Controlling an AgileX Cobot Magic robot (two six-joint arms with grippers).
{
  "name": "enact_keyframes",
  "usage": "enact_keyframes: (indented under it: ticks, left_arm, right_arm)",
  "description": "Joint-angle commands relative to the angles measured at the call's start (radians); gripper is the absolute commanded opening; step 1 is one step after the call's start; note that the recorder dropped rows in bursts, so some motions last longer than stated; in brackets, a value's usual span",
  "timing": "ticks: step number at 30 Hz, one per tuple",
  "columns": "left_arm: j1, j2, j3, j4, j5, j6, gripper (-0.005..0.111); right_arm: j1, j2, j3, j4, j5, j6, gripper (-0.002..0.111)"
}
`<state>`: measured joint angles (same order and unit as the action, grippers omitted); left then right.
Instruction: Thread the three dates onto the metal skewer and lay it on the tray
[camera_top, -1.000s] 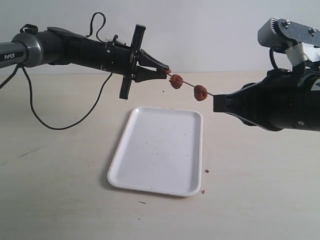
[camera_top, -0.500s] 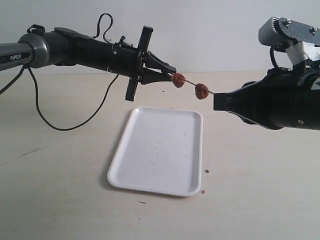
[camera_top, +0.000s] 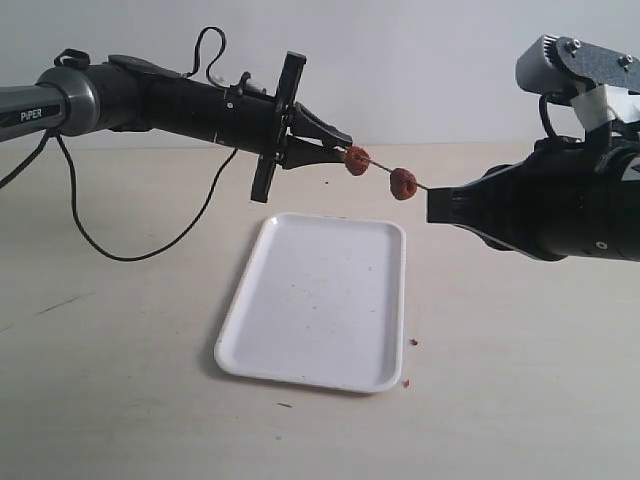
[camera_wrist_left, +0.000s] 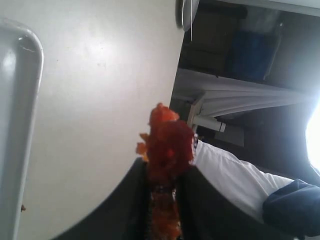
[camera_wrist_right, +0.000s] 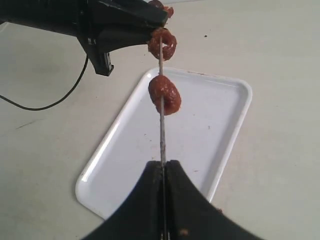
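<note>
1. Right gripper (camera_wrist_right: 162, 167): jaws clenched on the end of the metal skewer (camera_wrist_right: 162, 135). The rod is held in the air, level with the far edge of the tray (camera_top: 300, 320), and points toward the left arm.
2. On the rod: 1st date (camera_wrist_right: 164, 95) sits mid-length and 2nd date (camera_wrist_right: 161, 44) sits close to the free tip. The 2 are apart.
3. Left gripper (camera_top: 340, 148): jaws grasping the 3rd date (camera_wrist_left: 167, 145), just beside the 2nd date. Whether the tip has entered it cannot be told.
4. The tray lies flat on the worktop (camera_top: 120, 380), carrying only specks. A few crumbs (camera_top: 411, 342) lie off its near right corner.

Handling, as judged:
- Dates are soft and sticky. The 3rd looks ragged where it is pinched, so heavy squeezing is likely to tear it. Hold it across its sides, leaving the axis free for the tip.
- The skewer is thin, stiff, smooth and light. Held at 1 end, it can pivot under push load. Keep the grip firm and push along the rod's line.
</note>
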<state>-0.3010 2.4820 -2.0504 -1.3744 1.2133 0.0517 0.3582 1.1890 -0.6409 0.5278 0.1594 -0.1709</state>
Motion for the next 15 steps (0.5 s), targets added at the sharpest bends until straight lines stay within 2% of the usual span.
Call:
enact_keyframes:
  ticks: [1, 7, 12, 15]
  left_arm:
    - [-0.006, -0.010, 0.002, 0.001, 0.008, 0.000, 0.020]
    - [-0.006, -0.010, 0.002, -0.001, 0.008, 0.001, 0.018]
    - [-0.017, -0.010, 0.002, -0.008, 0.008, 0.005, 0.004]
    - [-0.024, -0.010, 0.002, -0.015, 0.008, 0.015, 0.006]
  right_arm:
    - [-0.003, -0.001, -0.006, -0.010, -0.012, -0.012, 0.000]
    - [-0.003, -0.001, -0.006, -0.010, -0.029, -0.030, 0.000]
    - [-0.003, 0.028, -0.006, -0.010, -0.043, -0.038, 0.000]
    - [-0.003, 0.056, -0.006, -0.010, -0.041, -0.038, 0.000]
